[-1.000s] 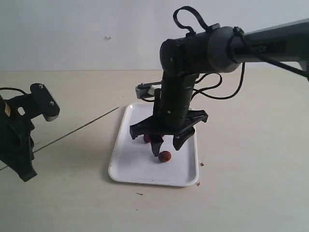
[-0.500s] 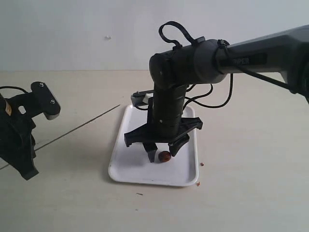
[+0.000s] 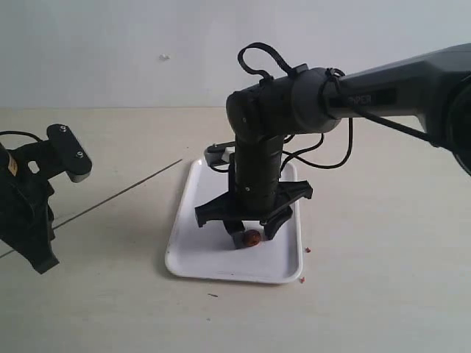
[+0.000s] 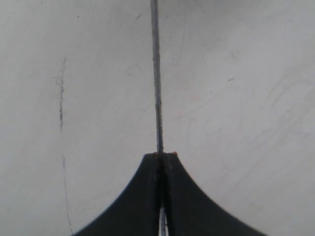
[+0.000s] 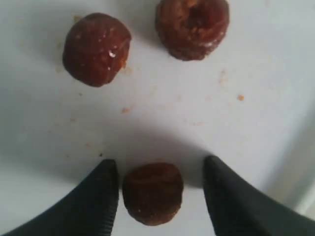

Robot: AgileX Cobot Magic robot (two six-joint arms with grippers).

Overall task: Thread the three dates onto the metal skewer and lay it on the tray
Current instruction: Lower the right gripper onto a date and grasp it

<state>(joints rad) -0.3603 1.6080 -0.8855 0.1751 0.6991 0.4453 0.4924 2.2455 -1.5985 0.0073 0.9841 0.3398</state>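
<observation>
The right fingers (image 3: 241,231) point straight down over the near end of the tray (image 3: 184,257) and stand wide open. They straddle one of the dates (image 5: 152,193), which lies on the tray floor between the two tips; a gap shows on at least one side, so nothing is gripped. The other two dates (image 5: 96,49) (image 5: 192,19) lie a little apart from each other on the same tray, beyond the fingertips. Small reddish crumbs (image 5: 240,97) are scattered on the tray surface. The left fingers (image 4: 161,167) are pressed fully together on the skewer (image 4: 157,88), which runs straight out from their tips. The skewer extends low over the pale worktop (image 3: 368,294), its free end pointing toward the far left corner of the tray.
</observation>
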